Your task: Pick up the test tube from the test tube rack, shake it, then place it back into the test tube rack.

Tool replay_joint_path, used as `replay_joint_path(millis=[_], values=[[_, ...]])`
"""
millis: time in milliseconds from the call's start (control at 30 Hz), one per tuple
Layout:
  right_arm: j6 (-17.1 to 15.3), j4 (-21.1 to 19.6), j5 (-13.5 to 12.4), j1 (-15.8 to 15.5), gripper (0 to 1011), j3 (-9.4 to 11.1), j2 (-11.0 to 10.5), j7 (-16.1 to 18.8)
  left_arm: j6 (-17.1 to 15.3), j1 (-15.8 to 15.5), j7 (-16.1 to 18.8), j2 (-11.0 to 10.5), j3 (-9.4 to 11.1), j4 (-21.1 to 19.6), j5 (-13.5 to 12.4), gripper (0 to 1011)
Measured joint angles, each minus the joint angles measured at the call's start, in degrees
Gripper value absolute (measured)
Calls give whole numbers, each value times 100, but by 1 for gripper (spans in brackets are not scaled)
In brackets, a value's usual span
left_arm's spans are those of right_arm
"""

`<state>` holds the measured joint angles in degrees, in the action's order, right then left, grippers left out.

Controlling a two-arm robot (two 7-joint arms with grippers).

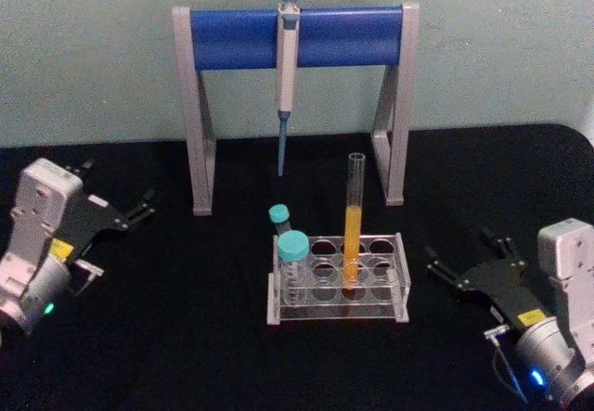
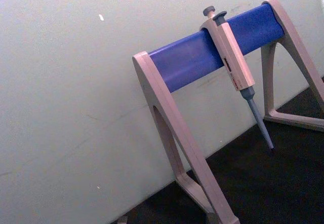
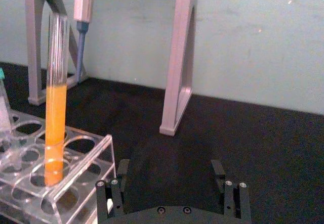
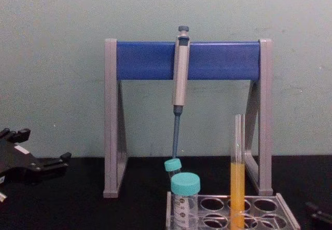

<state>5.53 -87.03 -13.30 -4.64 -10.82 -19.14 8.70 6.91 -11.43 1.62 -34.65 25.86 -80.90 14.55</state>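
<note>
Nothing's been grabbed yet, so this looks like the very start, the pick-up step. The long slim clear glass test tube with orange-yellow liquid (image 1: 353, 225) stands upright in a back-row hole of the low clear plastic test tube rack (image 1: 338, 315), which sits on the black surface (image 1: 186, 337) dead centre, with two teal-capped plastic tubes (image 1: 291, 258) in the rack's 9 o'clock end. The tall grey-and-blue pipette stand (image 1: 295, 38) with a hanging pipette (image 1: 287, 68) sits behind at 12 o'clock.

The right end effector (image 1: 464, 263) is moving at about 4 o'clock from the rack, released, fingers spread, well apart from the tube. The left end effector (image 1: 125, 209) is parked out at 9 o'clock, also released.

Next move probably calls for the right arm to reach in toward 10 o'clock, line up on the bare glass above the liquid, clench gently, then lift straight up so the tube clears its hole.
</note>
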Motion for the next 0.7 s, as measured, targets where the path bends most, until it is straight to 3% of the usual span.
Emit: replay_joint_path(millis=[333,700], values=[[-90,205,131,85,1000,-7,129,176,0,0,0,0,0,0,-1,1001],[-89,182,129,76,1000,-8,114,170,0,0,0,0,0,0,0,1001]])
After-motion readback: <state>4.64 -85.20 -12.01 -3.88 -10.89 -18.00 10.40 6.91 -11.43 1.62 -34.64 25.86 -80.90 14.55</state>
